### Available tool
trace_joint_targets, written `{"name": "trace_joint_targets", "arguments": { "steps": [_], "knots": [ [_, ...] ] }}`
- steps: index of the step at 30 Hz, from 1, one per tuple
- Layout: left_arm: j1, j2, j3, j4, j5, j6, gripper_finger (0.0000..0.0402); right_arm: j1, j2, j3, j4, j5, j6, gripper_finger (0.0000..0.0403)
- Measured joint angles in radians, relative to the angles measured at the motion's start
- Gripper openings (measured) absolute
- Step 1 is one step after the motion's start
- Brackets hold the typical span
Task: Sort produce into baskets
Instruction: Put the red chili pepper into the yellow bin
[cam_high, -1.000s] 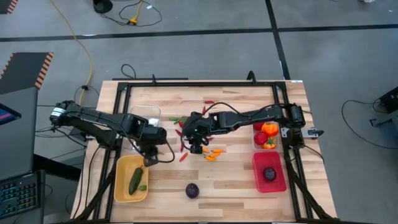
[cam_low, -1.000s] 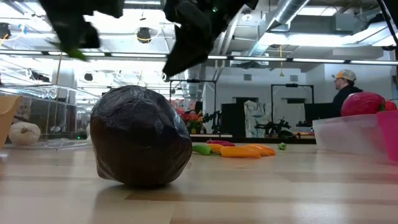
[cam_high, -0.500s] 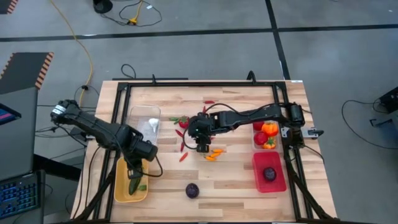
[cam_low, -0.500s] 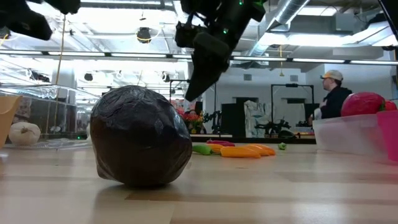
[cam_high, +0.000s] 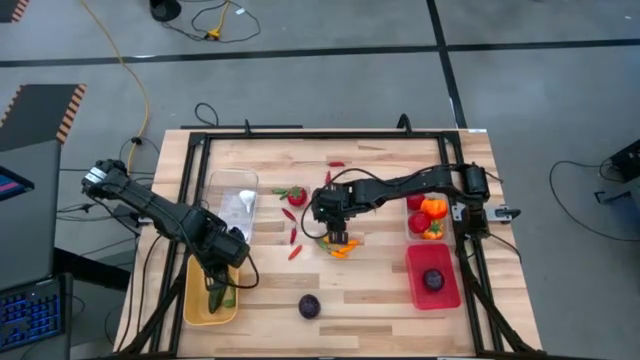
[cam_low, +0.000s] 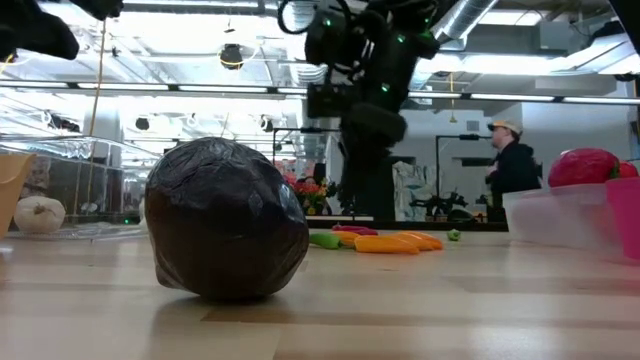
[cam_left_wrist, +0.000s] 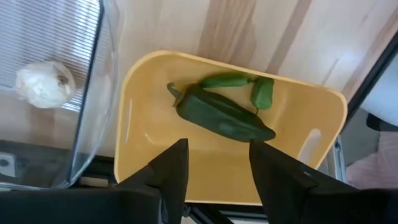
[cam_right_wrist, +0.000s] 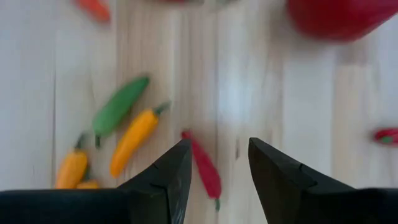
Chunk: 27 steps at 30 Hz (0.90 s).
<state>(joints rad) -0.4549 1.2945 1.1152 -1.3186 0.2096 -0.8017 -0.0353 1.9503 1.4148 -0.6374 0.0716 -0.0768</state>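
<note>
Lying scattered at the middle of the pale wooden slat table (cam_high: 380, 290) are the small glossy plastic toy chillies (cam_high: 340, 247): several thin red chillies (cam_right_wrist: 205, 172), a green chilli (cam_right_wrist: 119, 104) and several orange chillies (cam_right_wrist: 134, 141), all slim with tapered stalk ends. In the right wrist view one red chilli lies in line with the gap between the two dark fingers, its long axis running from about 11 to 5 o'clock; the green and orange ones lie roughly parallel, from 1 to 7 o'clock. A round red toy tomato (cam_right_wrist: 339, 17) sits just beyond them.

The shallow yellow plastic bin (cam_left_wrist: 155, 93), at 8 o'clock on the table, holds one large dark green pepper (cam_left_wrist: 224, 116) and two small green chillies (cam_left_wrist: 225, 79) touching it; the pepper's long axis crosses the bin from 10 to 4 o'clock in the wrist picture. The clear plastic bin (cam_high: 232, 190), just beside the yellow one toward 10 o'clock, holds a white garlic bulb (cam_left_wrist: 41, 84). At 3 o'clock another clear bin (cam_high: 412, 222) holds red tomatoes and orange peppers (cam_high: 433, 208). The red plastic bin (cam_high: 418, 280), at 4 o'clock, holds one dark purple round (cam_high: 434, 279). A second dark purple round vegetable (cam_low: 226, 233) rests alone on the wood at 6 o'clock.

The left gripper (cam_left_wrist: 214, 165) hangs over the yellow bin, fingers spread and empty. The right gripper (cam_right_wrist: 217, 165) hangs low over the chillies, fingers spread, gripping nothing.
</note>
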Motion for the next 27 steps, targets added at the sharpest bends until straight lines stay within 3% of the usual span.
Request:
{"name": "trace_joint_targets", "arguments": {
  "steps": [18,27],
  "knots": [
    [0.0,0.0,0.0,0.003,-0.091,0.034,0.0159,-0.001,0.001,-0.133,0.052,0.0,-0.002,0.0152],
    [0.0,0.0,0.0,0.011,-0.12,0.034,0.0159,-0.014,0.001,-0.138,0.06,0.001,0.007,0.0132]
  ]
}}
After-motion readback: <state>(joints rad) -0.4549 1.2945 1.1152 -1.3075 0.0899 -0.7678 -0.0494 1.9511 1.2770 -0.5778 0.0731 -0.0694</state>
